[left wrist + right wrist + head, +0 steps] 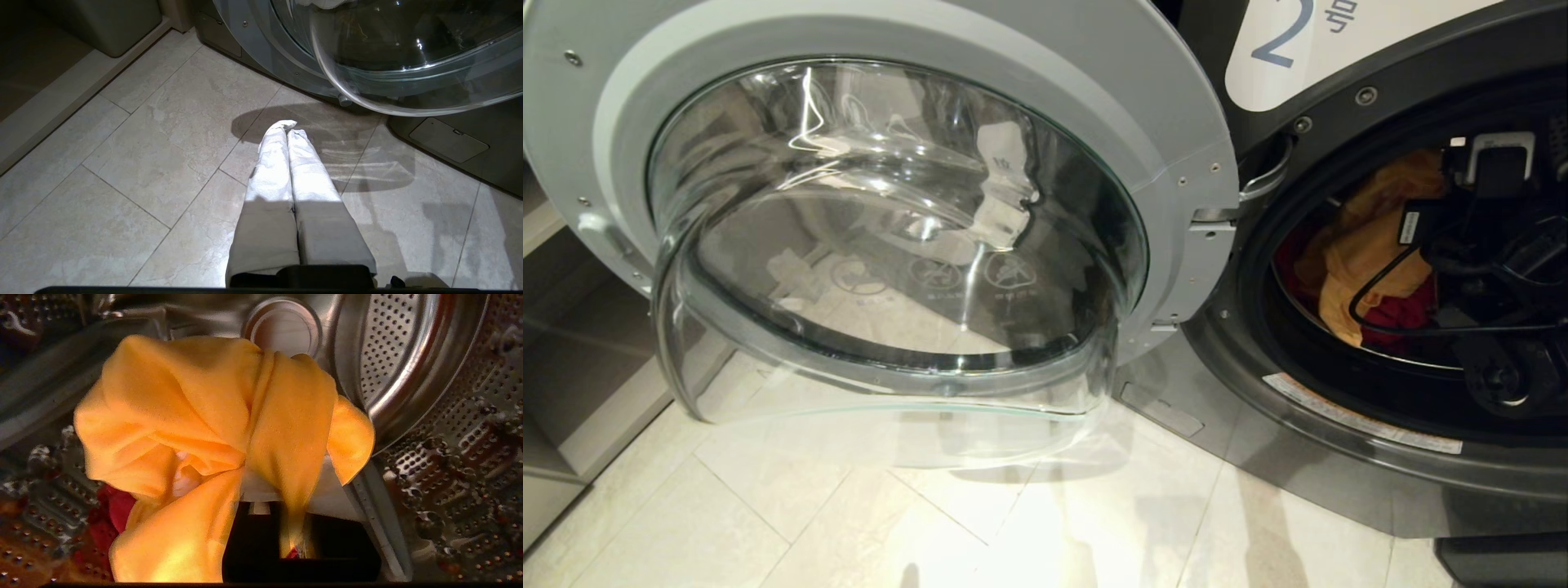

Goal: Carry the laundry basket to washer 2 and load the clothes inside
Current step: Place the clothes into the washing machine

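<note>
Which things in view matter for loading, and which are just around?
Job: washer 2, its open door, yellow garment and red garment in the drum, right gripper inside the drum.
Just around: tiled floor, shelf unit, left gripper idle above the floor.

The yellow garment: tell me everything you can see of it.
The yellow garment is soft, thin, orange-yellow fabric, bunched in loose folds. It is inside the perforated steel drum of washer 2, whose door stands open. It drapes over the right hand, hiding the fingers, and hangs above a red garment on the drum floor. Whether it is gripped cannot be seen.
</note>
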